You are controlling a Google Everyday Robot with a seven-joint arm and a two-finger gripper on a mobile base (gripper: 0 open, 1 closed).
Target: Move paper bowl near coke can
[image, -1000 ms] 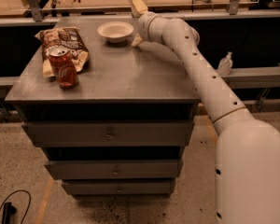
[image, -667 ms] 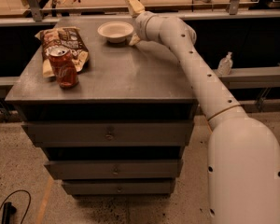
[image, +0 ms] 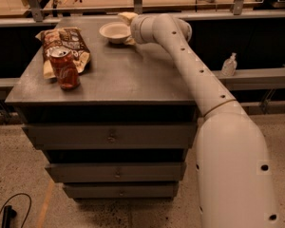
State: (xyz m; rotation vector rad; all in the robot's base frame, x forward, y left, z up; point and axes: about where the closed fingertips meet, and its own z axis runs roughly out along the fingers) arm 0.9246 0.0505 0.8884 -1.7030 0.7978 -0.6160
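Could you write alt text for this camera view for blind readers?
A white robot arm reaches across a grey drawer cabinet, its gripper beside the paper bowl at the back. The red coke can stands apart on the left, by a snack bag.

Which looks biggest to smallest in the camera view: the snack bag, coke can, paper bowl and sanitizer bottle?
1. snack bag
2. coke can and paper bowl: about alike; the can is nearer, so unranked
3. sanitizer bottle, farther back
The gripper sits at the bowl's right rim.
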